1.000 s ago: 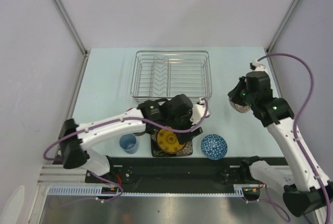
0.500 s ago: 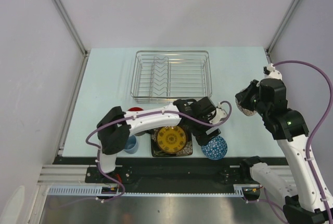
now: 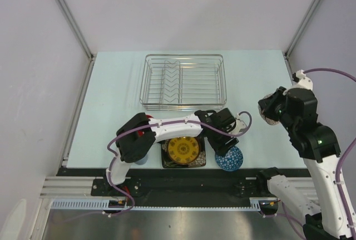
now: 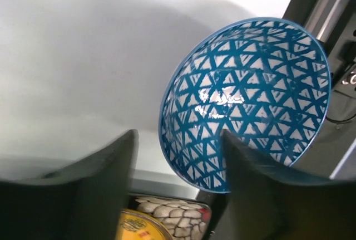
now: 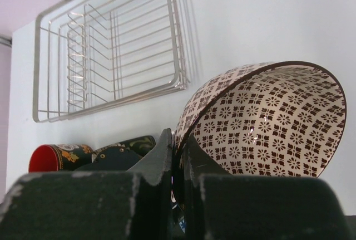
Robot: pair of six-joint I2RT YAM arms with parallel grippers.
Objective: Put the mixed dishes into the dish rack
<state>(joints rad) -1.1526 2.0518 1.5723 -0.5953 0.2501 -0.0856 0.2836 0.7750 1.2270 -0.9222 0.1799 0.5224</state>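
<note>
End effector, left: stands open astride blue bowl rim. End effector, right: clamps tilted pinkish bowl by rim, right of dish rack.

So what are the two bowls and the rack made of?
Blue bowl: looks like glazed ceramic, glossy; light glints on its painted triangles. Brown bowl: likely the same, smooth with a printed flower pattern, less shine. Either could be hard plastic. Rack: thin silver metal wire, shiny; see-through bars.
</note>
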